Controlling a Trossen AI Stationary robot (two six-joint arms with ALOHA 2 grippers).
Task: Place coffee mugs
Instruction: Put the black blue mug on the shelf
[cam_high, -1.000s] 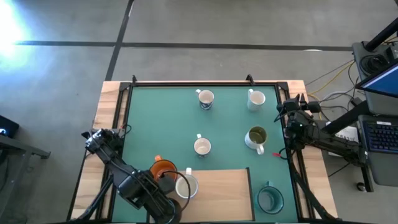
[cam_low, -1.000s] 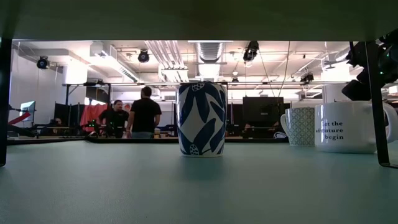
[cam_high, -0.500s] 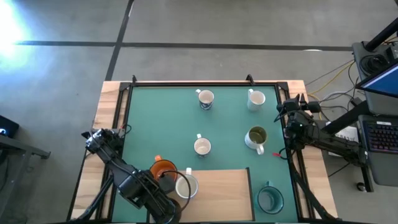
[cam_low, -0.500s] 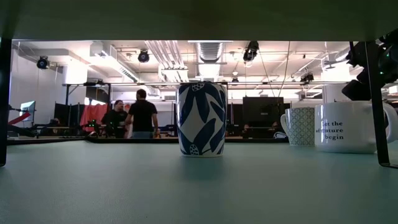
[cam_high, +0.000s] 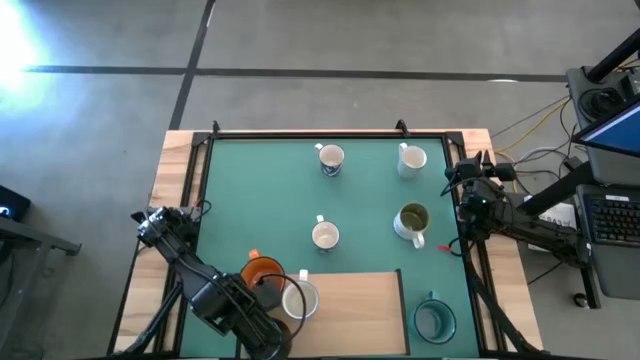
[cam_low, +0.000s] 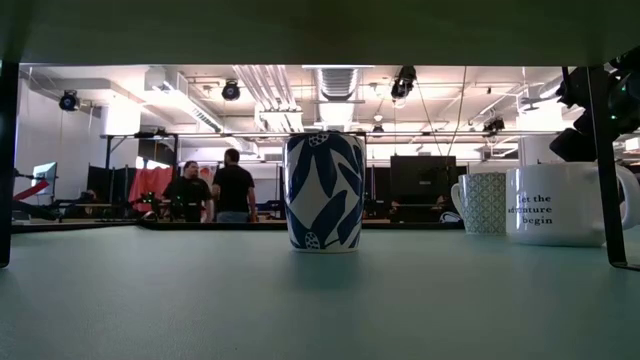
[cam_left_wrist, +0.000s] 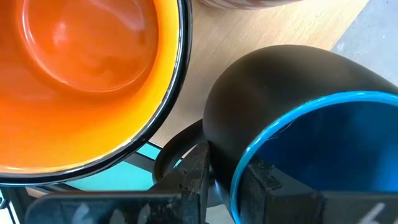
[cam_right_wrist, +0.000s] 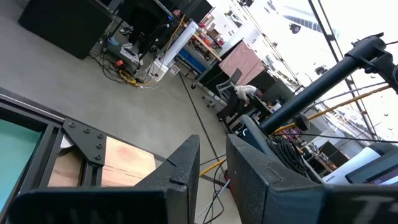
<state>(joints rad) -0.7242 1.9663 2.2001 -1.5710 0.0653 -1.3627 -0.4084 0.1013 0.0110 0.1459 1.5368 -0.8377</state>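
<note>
Both arms are dark, near-black — jointed links with bundled black cables along them. The left arm (cam_high: 215, 295) ends in a blocky black wrist; its fingers (cam_left_wrist: 194, 180) are matte black with rough-textured faces. The right arm (cam_high: 510, 212) looks the same build, perhaps with cable loops at the wrist.

glossy orange mug (cam_left_wrist: 81, 68), matt wood board (cam_high: 350, 310) (pale)

orange mug (cam_left_wrist: 81, 74) orange inside | dark mug (cam_left_wrist: 292, 143) blue inside (black outside) | patterned mug (cam_low: 323, 192) blue-and-white leaves | desk (cam_high: 250, 190) teal
</note>
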